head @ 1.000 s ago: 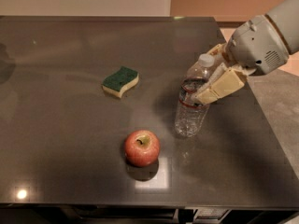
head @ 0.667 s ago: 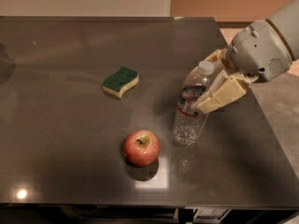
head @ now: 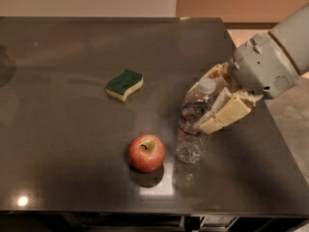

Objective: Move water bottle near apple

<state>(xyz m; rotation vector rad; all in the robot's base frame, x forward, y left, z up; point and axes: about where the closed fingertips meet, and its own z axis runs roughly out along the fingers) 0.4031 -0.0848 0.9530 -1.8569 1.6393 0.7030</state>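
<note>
The water bottle [head: 193, 124] stands upright on the dark table, clear and ribbed with a white cap, just right of the apple [head: 147, 152]. A small gap shows between them. The apple is red with a yellowish-green patch at its stem and sits near the table's front edge. My gripper [head: 208, 106] comes in from the right and is opening around the bottle's upper half, one tan finger [head: 223, 115] in front of it and one behind.
A green-and-yellow wavy sponge [head: 124, 84] lies on the dark table [head: 72, 129] left of the bottle, behind the apple. The table's right edge runs close behind my arm [head: 275, 57]. The front edge is just below the apple.
My gripper has carried the bottle forward and left, toward the apple. The apple and sponge have not moved.
</note>
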